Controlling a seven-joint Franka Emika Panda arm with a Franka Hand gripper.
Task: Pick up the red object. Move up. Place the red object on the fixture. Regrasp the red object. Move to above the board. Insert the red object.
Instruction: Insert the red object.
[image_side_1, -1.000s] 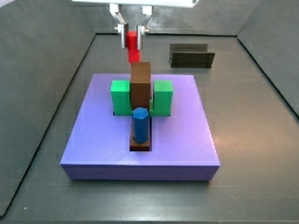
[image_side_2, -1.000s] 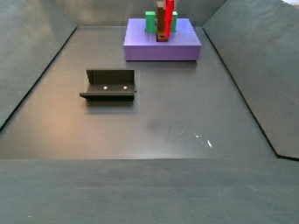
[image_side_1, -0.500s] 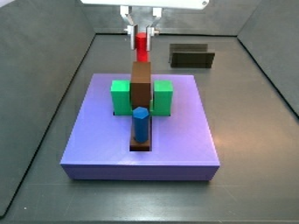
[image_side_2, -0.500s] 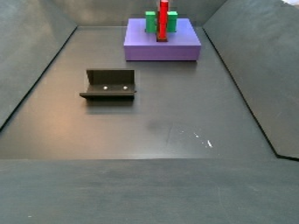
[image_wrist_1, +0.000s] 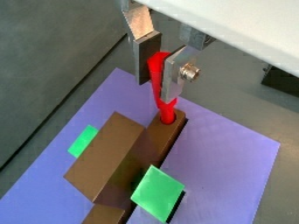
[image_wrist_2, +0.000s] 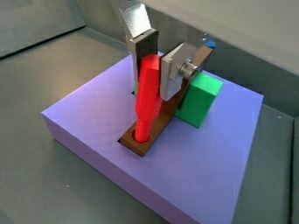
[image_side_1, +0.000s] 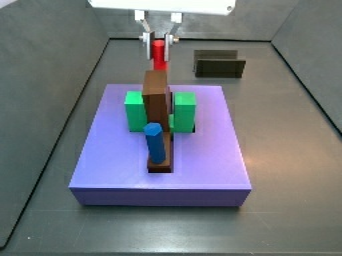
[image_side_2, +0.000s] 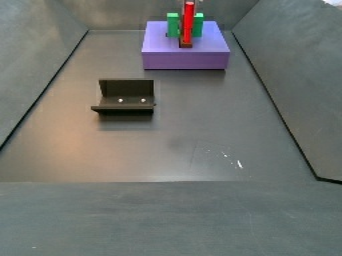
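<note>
My gripper (image_wrist_1: 160, 87) is shut on the red object (image_wrist_1: 158, 72), a long upright red peg pinched between both pads. In both wrist views its lower tip reaches into the opening at one end of the brown strip (image_wrist_2: 149, 144) on the lilac board (image_wrist_2: 100, 131). In a side view the gripper (image_side_1: 159, 42) hangs over the board's far end, and the red object (image_side_1: 160, 52) shows behind the tall brown bar (image_side_1: 159, 95). The fixture (image_side_2: 126, 97) stands on the floor, well apart from the board (image_side_2: 186, 52).
Two green blocks (image_side_1: 138, 110) (image_side_1: 185, 110) flank the brown bar on the board. A blue cylinder (image_side_1: 155, 143) stands in the strip's near end. Grey walls slope up around the dark floor (image_side_2: 174, 150). The fixture (image_side_1: 219, 64) sits beyond the board's far right corner.
The gripper has carried the red object sideways to line up with the brown strip and a little down. Its lower end now sits behind the brown bar in a side view.
</note>
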